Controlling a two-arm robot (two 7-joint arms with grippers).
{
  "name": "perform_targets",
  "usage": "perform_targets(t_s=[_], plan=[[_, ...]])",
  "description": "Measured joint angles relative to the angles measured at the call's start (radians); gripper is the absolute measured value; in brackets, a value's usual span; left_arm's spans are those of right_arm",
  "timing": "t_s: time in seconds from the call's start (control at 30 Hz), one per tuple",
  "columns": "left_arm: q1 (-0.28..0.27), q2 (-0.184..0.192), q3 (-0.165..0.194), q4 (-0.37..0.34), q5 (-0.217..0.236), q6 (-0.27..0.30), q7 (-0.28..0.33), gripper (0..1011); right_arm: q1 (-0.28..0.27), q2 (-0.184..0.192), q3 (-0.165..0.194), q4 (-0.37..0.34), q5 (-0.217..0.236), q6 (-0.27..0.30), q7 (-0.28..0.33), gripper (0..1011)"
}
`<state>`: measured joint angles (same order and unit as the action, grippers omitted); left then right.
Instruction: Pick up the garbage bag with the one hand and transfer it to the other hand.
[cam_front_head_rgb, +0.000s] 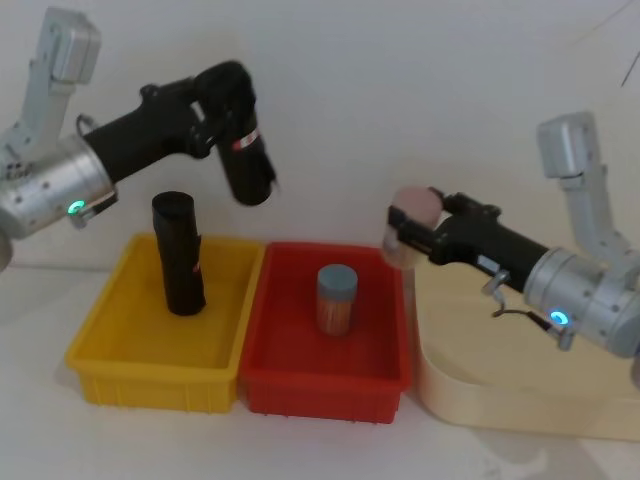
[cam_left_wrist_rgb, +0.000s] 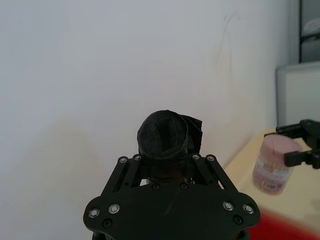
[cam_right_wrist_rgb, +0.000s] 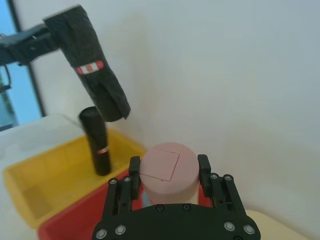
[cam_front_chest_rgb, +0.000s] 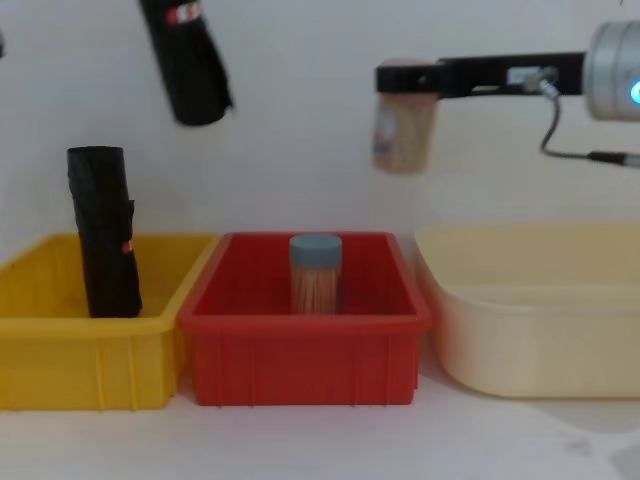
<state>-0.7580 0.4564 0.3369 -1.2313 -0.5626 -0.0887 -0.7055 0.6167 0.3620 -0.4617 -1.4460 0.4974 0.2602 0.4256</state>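
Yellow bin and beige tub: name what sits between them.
The red bin, holding a blue-lidded toothpick jar, as the chest view shows.

A plain white wall (cam_front_head_rgb: 400, 70) closes the far side of the scene, evenly lit, with soft shadows and 1 faint curved mark (cam_left_wrist_rgb: 226, 25) high up on it. Before it lies a white table (cam_front_head_rgb: 40, 430), smooth and matt, with a few dull smudges (cam_front_chest_rgb: 590, 445) towards its near right corner. Far off to the left, 1 window (cam_right_wrist_rgb: 17, 95) shows bright blue daylight beside a dark frame (cam_right_wrist_rgb: 36, 85). Far off to the right stands a pale grey cabinet (cam_left_wrist_rgb: 297, 95), with a dark shelf unit (cam_left_wrist_rgb: 310, 25) above it.
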Motion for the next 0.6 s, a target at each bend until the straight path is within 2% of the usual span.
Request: perform_targets(t_s=[0.17, 0.37, 0.43, 0.5, 0.6], plan=[[-0.077, -0.056, 0.02, 0.059, -0.018, -0.025, -0.046, 353, -0.018, 0.026, 0.033, -0.039, -0.004, 0.001, -0.036, 668], [-0.16, -0.129, 0.048, 0.163, -0.037, -0.056, -0.102, 353, -0.056, 0.057, 0.076, -0.081, -0.013, 0.008, -0.089, 668], [-0.207, -0.176, 0.066, 0.244, -0.047, -0.077, -0.138, 353, -0.075, 0.067, 0.095, -0.094, -0.016, 0.011, -0.111, 668], [-0.231, -0.201, 0.074, 0.29, -0.051, -0.087, -0.155, 353, -0.087, 0.072, 0.106, -0.101, -0.017, 0.013, -0.125, 668], [-0.292, -0.263, 0.089, 0.412, -0.06, -0.114, -0.196, 353, -0.114, 0.082, 0.129, -0.111, -0.019, 0.017, -0.157, 668]])
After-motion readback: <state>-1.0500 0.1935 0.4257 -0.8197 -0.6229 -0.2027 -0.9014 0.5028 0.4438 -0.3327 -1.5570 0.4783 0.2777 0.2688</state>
